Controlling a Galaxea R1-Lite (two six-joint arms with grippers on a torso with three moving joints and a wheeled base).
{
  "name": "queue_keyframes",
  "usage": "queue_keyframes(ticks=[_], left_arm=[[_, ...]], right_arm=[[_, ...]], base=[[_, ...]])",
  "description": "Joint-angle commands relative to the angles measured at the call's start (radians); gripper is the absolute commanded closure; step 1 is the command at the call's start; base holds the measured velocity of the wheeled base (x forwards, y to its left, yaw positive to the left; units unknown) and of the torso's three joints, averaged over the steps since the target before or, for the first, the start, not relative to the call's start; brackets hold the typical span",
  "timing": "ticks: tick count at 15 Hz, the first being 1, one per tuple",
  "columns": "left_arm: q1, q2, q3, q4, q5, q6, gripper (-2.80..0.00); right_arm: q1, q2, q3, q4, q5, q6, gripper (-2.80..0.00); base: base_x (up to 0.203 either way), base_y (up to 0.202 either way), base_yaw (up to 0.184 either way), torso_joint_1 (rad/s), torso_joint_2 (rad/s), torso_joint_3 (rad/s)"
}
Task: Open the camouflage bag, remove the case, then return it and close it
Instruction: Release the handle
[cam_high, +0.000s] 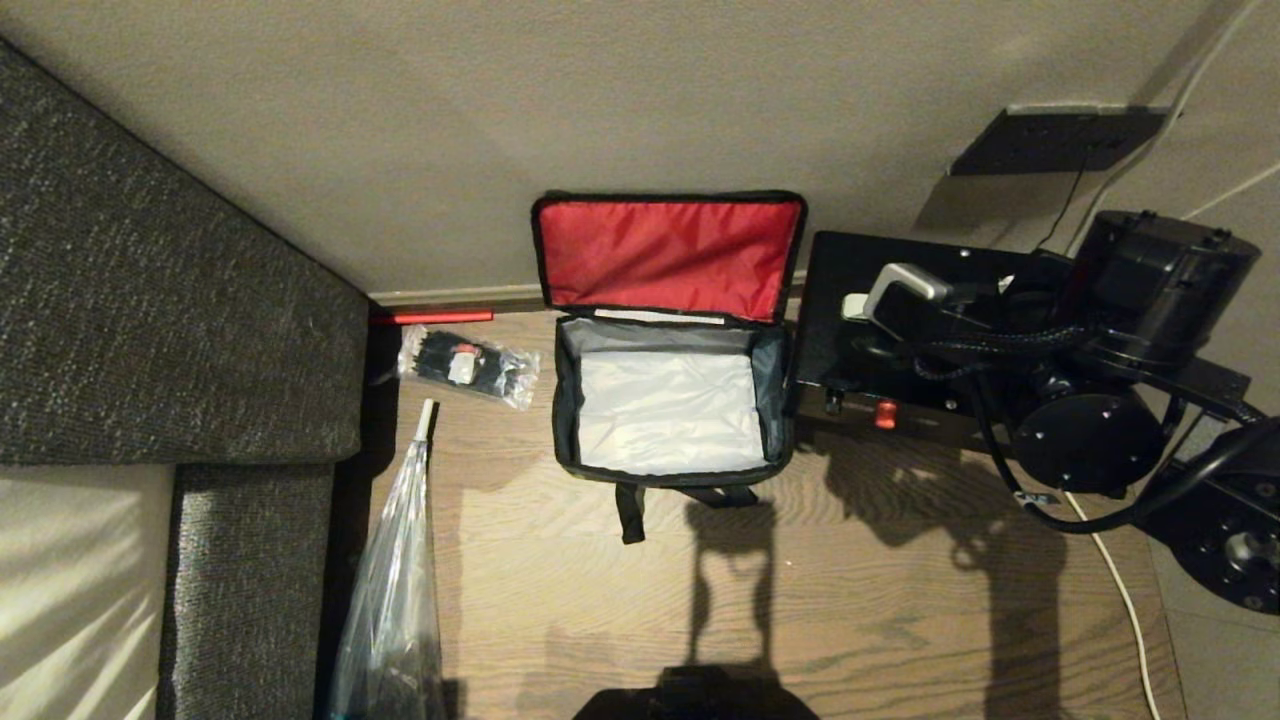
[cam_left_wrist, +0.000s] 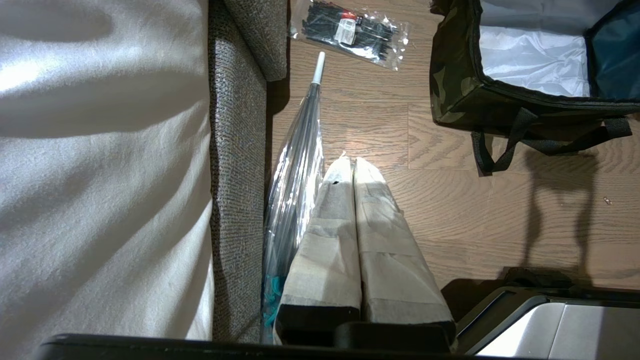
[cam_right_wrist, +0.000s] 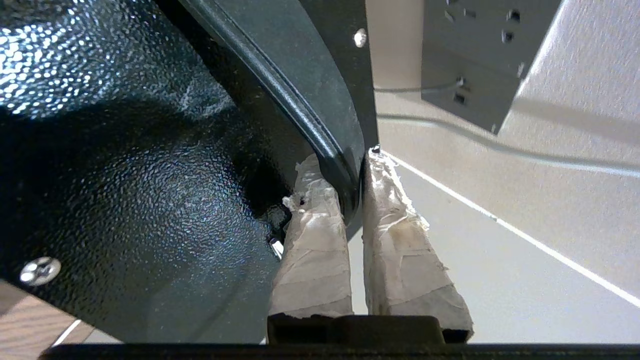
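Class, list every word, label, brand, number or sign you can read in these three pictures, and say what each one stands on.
No text can be read anywhere.
Packet of black ties: a white-and-red label, print too small to read.
Camouflage bag: no label showing, only the red lid lining and silvery inside.
Case, held in the right pincer: plain black, no marking.
Grey wall panel: sockets only, no lettering.

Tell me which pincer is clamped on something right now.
The right pincer: its taped fingers pinch the edge of the black case, held beside the open camouflage bag. The left pincer is shut on nothing, hanging over bare floor.
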Motion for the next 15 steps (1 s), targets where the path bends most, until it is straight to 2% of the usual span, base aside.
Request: queue_keyframes(ticks=[1,8,15], left_arm=[[0.0,0.0,0.002,0.0,0.0,-0.001,0.0],[0.0,0.0,0.002,0.0,0.001,-0.001,0.0],[0.0,0.0,0.002,0.0,0.0,-0.001,0.0]], right_arm=[[-0.014,-0.019,0.011,-0.005,-0.006,-0.008,0.0],[-0.081,-0.025,0.069,-0.038,-0.004,-0.002,0.0],[-0.151,0.064,0.087,-0.039,-0.001,0.072,0.0]], base=[[0.0,0.0,0.0,0.0,0.0,0.0],[0.0,0.0,0.0,0.0,0.0,0.0],[0.0,0.0,0.0,0.0,0.0,0.0]])
